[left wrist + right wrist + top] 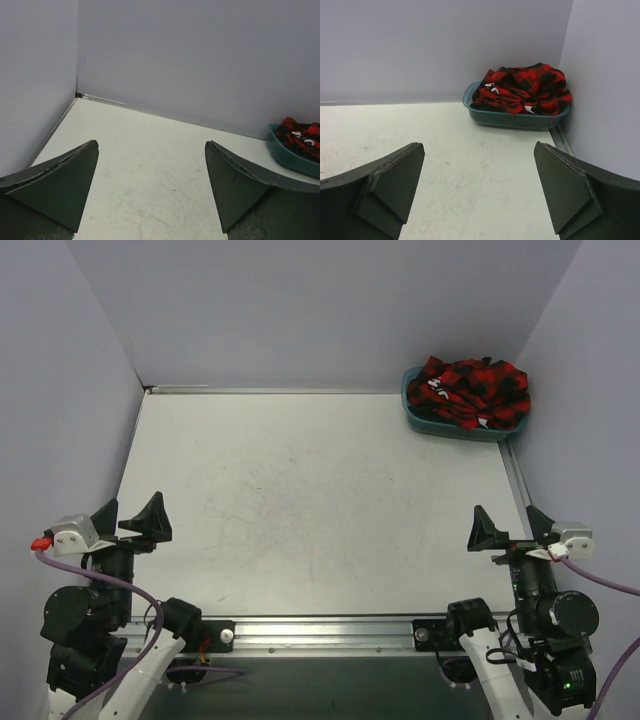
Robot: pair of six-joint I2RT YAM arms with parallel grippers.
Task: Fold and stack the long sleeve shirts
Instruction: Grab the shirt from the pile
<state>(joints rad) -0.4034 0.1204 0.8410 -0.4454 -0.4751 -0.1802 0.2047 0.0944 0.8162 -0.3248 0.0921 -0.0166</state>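
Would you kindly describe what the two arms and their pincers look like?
Both arms have black joints and white lower links. The left pincer and right pincer each have two matte black, wedge-shaped fingers mounted on a black body. A purple cable runs along each arm, and the left one ends in a small red connector.

Wide open run of worktop (300,500) ahead of left tool (130,518) and right tool (512,527). Hemmed by walls (300,310) left, back and right. In far right corner, teal tub (515,120) heaped with red-and-black flannel shirt (475,390), blocking that corner.
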